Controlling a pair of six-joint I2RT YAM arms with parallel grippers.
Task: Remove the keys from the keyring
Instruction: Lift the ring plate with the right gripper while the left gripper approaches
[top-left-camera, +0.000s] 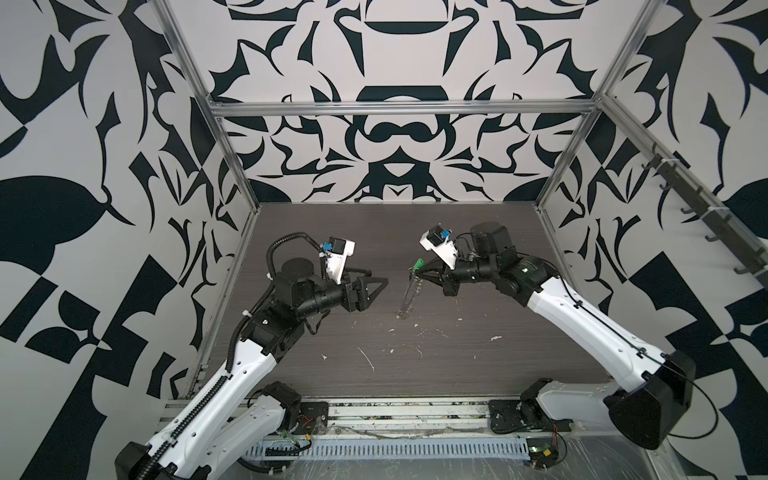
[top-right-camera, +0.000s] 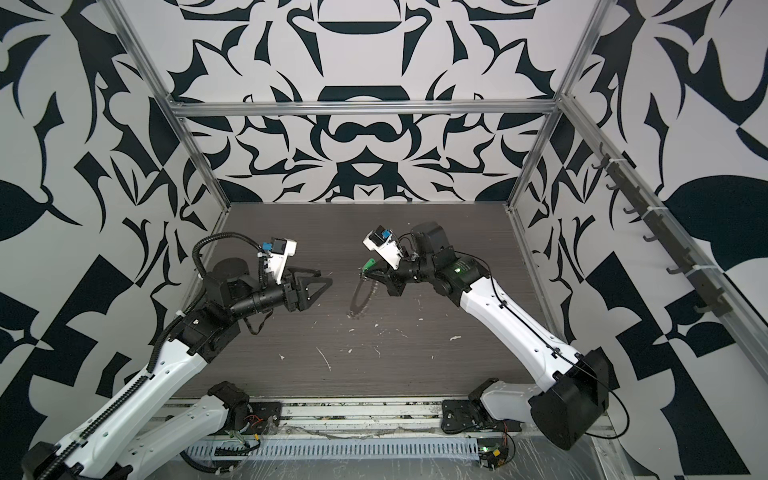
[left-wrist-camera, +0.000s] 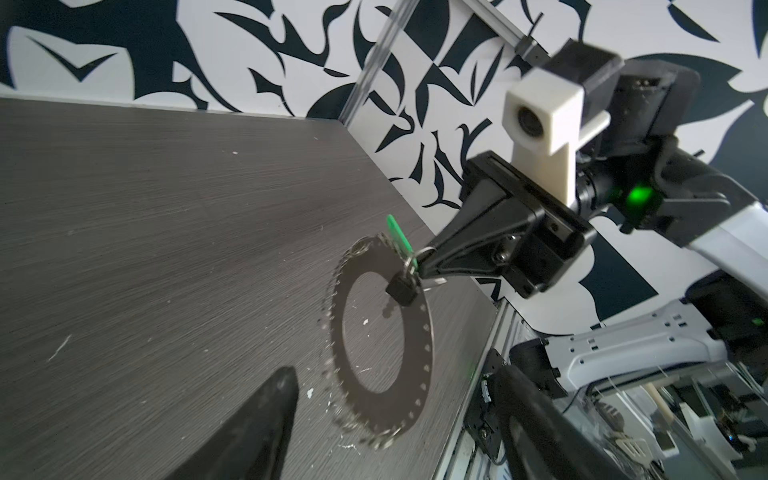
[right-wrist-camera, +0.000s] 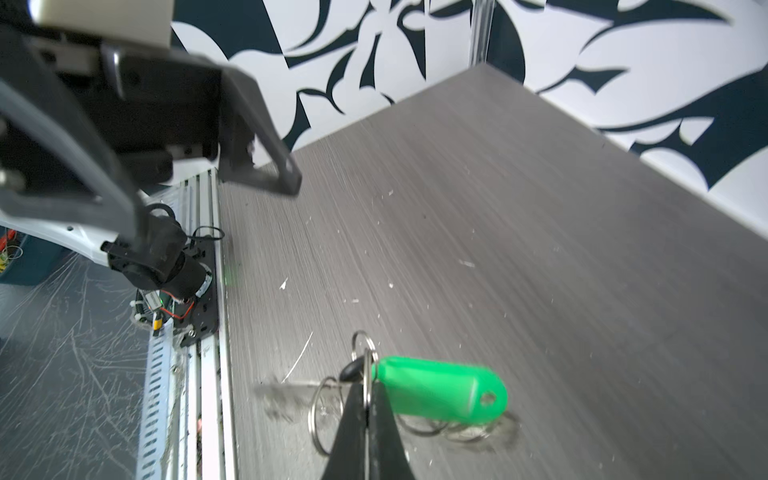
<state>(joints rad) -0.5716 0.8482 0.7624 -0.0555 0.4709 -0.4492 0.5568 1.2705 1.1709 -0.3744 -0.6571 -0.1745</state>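
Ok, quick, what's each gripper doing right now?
Left gripper: open, holding nothing.
Right gripper: closed on a small loop at the keyring rim, beside the green tag.

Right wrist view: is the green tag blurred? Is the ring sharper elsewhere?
Right wrist view: the bright green oblong plastic tag is smeared at its edges. Left wrist view: the wide flat silvery metal ring is blurred too, its rim streaked. In a top view the ring is nearly edge-on, a thin sliver.

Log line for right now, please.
left claw: open, empty | right claw: shut on keyring, hanging | key: attached beside right claw
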